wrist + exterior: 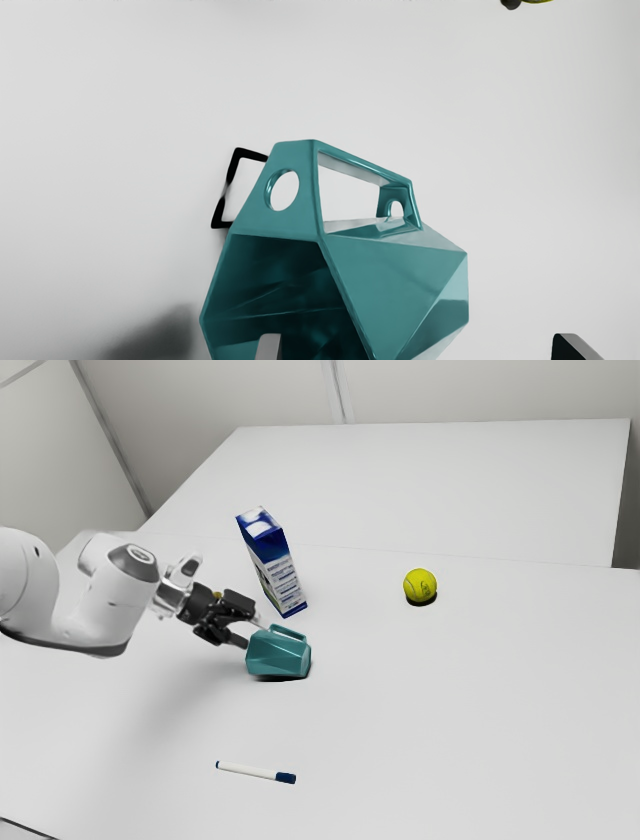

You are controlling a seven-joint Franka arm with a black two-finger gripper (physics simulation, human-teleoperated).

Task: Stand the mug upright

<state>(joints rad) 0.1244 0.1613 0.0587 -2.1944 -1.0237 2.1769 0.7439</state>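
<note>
My claw (252, 633) is wide, its 2 fingers well apart with nothing gripped between them. In the wrist view, 1 fingertip (269, 347) overlaps the mug's dark open mouth; I can't tell from here whether it sits inside or just in front. The other is out past the closed end.

The white surface (450, 710) carries everything. Over it, the white arm (110, 595) reaches in from the exterior view's left, the claw low beside the mug.

The blue and white carton (270, 560) is the largest item, standing near the mug, on its far side from the exterior camera. The teal mug (278, 657) lies on its side on the surface, not upright, with its faceted body down and its handle (290, 632) up. Its mouth opens toward the claw.

The yellow tennis ball (420, 585) rests well apart from the mug, toward the exterior view's right. Slimmest of all, 1 white marker (255, 771) with a dark blue cap lies flat, nearer the exterior camera than the mug.
</note>
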